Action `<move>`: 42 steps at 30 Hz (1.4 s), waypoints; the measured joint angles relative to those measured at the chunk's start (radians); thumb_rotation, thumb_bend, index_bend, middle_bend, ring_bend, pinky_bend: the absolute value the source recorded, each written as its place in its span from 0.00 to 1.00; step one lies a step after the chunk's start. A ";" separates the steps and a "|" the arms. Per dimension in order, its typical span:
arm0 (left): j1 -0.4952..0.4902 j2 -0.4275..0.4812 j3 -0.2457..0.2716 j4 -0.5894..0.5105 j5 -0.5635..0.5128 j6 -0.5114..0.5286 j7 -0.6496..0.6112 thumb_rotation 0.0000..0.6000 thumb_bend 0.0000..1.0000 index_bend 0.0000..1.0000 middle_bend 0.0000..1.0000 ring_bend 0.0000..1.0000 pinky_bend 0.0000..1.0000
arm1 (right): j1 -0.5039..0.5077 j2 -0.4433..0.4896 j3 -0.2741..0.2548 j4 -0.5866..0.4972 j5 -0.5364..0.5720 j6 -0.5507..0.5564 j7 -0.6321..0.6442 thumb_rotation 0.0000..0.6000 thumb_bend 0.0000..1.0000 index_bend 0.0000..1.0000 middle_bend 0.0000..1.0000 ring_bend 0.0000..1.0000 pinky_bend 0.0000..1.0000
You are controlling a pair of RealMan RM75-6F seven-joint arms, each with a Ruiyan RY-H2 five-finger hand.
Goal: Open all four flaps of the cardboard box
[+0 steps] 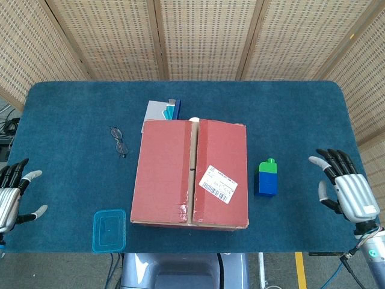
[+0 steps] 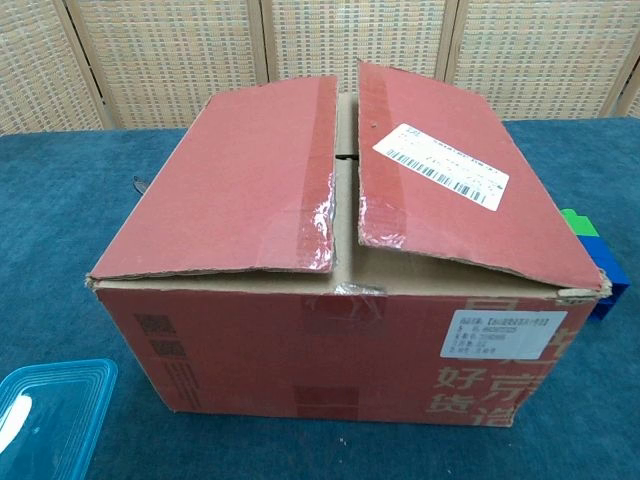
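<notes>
A red-brown cardboard box (image 1: 190,173) (image 2: 340,250) stands in the middle of the blue table, its two top flaps lying down with a narrow gap between them. The right flap carries a white label (image 1: 218,183) and sits slightly raised in the chest view. My left hand (image 1: 11,195) hovers at the table's left edge, fingers spread, holding nothing. My right hand (image 1: 347,188) is over the table's right side, well apart from the box, fingers spread and empty. Neither hand shows in the chest view.
A blue and green block (image 1: 267,178) (image 2: 592,252) stands right of the box. A blue plastic lid (image 1: 109,230) (image 2: 45,415) lies at the front left. Glasses (image 1: 118,141) lie left of the box, and a grey and blue item (image 1: 163,110) sits behind it.
</notes>
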 measured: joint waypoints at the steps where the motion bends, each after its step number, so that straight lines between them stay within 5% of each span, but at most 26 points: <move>1: -0.001 0.000 -0.001 0.000 -0.002 -0.002 0.002 0.93 0.21 0.22 0.00 0.00 0.00 | 0.015 0.003 0.004 -0.002 -0.009 -0.012 0.019 1.00 0.83 0.17 0.15 0.00 0.00; 8: -0.015 -0.009 -0.006 0.003 -0.026 -0.024 0.025 0.93 0.21 0.22 0.00 0.00 0.00 | 0.159 0.028 0.036 -0.024 -0.083 -0.132 0.165 1.00 0.97 0.22 0.18 0.00 0.00; 15: -0.027 -0.013 -0.012 0.003 -0.041 -0.035 0.039 0.93 0.21 0.22 0.00 0.00 0.00 | 0.285 0.030 0.055 -0.056 -0.136 -0.236 0.253 1.00 1.00 0.27 0.21 0.00 0.00; 42: -0.052 -0.014 -0.016 0.004 -0.096 -0.082 0.065 0.93 0.21 0.22 0.00 0.00 0.00 | 0.583 -0.108 0.081 -0.066 -0.134 -0.504 0.209 1.00 1.00 0.28 0.22 0.00 0.00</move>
